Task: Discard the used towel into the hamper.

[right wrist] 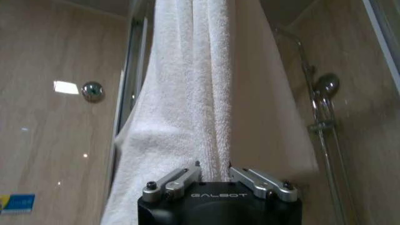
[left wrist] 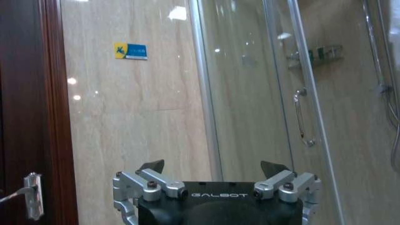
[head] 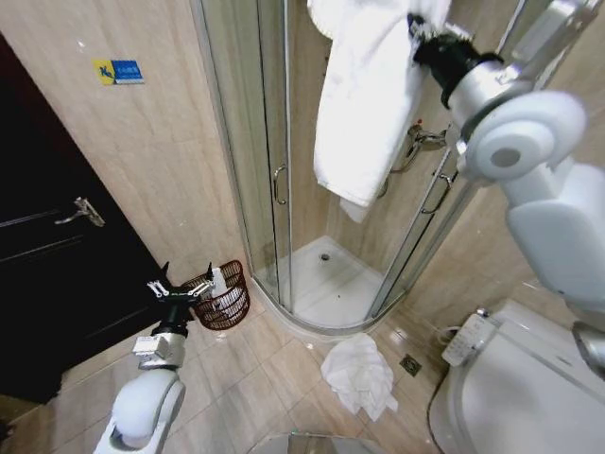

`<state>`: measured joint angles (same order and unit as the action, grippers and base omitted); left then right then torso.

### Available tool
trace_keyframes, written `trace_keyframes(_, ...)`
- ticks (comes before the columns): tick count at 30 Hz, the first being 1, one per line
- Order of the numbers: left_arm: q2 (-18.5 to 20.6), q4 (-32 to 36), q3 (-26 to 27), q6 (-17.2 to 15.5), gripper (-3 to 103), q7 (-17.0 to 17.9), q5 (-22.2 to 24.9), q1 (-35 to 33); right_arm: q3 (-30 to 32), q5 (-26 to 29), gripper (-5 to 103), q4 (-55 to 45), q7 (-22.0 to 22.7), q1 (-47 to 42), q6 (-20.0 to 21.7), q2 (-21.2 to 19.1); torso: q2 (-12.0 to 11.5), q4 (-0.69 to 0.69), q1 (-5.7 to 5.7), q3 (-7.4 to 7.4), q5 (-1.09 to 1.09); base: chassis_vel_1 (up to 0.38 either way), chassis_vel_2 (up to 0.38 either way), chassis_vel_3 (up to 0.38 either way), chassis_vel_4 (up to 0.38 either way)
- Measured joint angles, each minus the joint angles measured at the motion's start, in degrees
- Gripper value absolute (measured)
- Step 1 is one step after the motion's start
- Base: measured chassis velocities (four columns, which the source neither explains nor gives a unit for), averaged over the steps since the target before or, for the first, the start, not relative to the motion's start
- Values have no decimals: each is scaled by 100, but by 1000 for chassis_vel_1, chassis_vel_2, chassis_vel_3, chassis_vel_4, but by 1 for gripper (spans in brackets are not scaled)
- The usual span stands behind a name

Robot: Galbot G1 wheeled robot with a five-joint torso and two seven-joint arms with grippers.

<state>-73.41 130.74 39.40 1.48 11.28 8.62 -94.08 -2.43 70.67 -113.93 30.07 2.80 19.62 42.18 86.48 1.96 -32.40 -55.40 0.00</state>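
White towel pinched by raised right gripper's fingers; left gripper low, fingers spread.

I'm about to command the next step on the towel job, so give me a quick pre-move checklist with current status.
1. Right pincer shut on the hanging towel: ok, its fingers pinch a fold.
2. Towel off its hanging point: not ok, it hangs over the shower enclosure.
3. Hamper in sight on the floor by the shower: ok.
4. Hamper mouth clear: cannot tell, something white shows at its rim.
5. Left pincer open, empty, low near the hamper: ok.
6. Floor path: not ok, a second towel lies crumpled there.
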Motion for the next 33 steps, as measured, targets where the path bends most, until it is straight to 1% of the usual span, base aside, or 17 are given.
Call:
trace_keyframes(1, 0, 0, 0, 0, 100, 0, 0, 0, 0, 0, 5, 0, 0, 0, 0, 0, 0, 0, 0, 0, 0, 0, 0, 0, 0)
trace_keyframes(2, 1, -10, -30, -11, 100, 17, 2, 27, 79, 1, 5, -124, 0, -264, -3, -89, 0, 0, 0, 0, 0, 0, 0, 0, 0)
trace_keyframes(3, 2, -13, -35, -14, 100, 21, 2, 31, 100, 1, 5, -152, 0, -323, -6, -109, -1, 0, 0, 0, 0, 0, 0, 0, 0)
trace_keyframes(4, 2, -35, -43, -19, 100, 34, 0, 47, 199, 1, 5, -306, 10, -639, -16, -205, -1, 0, 0, 1, 1, 0, 0, 0, 0)
trace_keyframes(8, -18, -96, -39, 11, 100, 37, -36, 49, 246, 22, 5, -512, 93, -963, -38, -306, -2, -1, 1, 1, 0, 0, 0, 0, 0)
trace_keyframes(18, -39, -103, 41, 93, 100, 25, -63, 31, 409, 79, 5, -784, 176, -1403, -52, -425, -2, 0, 1, 1, 0, 0, 0, 0, 0)
trace_keyframes(21, -25, -61, 108, 113, 100, 19, -47, 15, 604, 45, 5, -924, 172, -1763, -54, -458, -2, 1, 1, 2, -1, 0, 0, 0, 0)
trace_keyframes(22, -25, -61, 108, 113, 100, 19, -47, 15, 604, 45, 5, -924, 172, -1763, -54, -458, -2, 1, 1, 2, -1, 0, 0, 0, 0)
trace_keyframes(25, -3, -23, 181, 136, 100, 13, -13, -16, 1022, -138, 5, -1044, 43, -2469, -55, -464, -3, 1, 1, 2, 0, 0, 0, 0, 0)
trace_keyframes(26, -3, -23, 181, 136, 100, 13, -13, -16, 1022, -138, 5, -1044, 43, -2469, -55, -464, -3, 1, 1, 2, 0, 0, 0, 0, 0)
trace_keyframes(27, 6, -18, 210, 153, 100, 9, -3, -35, 1219, -233, 5, -1081, -13, -2808, -53, -447, -3, 0, 1, 2, 1, 0, 0, 0, 0)
trace_keyframes(29, 18, -18, 254, 191, 100, 1, 4, -66, 1528, -366, 5, -1156, -95, -3314, -35, -391, -4, 0, 1, 2, 2, 0, 0, 0, 0)
trace_keyframes(30, 18, -18, 254, 191, 100, 1, 4, -66, 1528, -366, 5, -1156, -95, -3314, -35, -391, -4, 0, 1, 2, 2, 0, 0, 0, 0)
trace_keyframes(33, 35, -18, 287, 221, 100, -11, 16, -108, 1994, -601, 5, -1282, -238, -4026, -7, -262, -4, 0, 1, 1, 1, 0, 0, 0, 0)
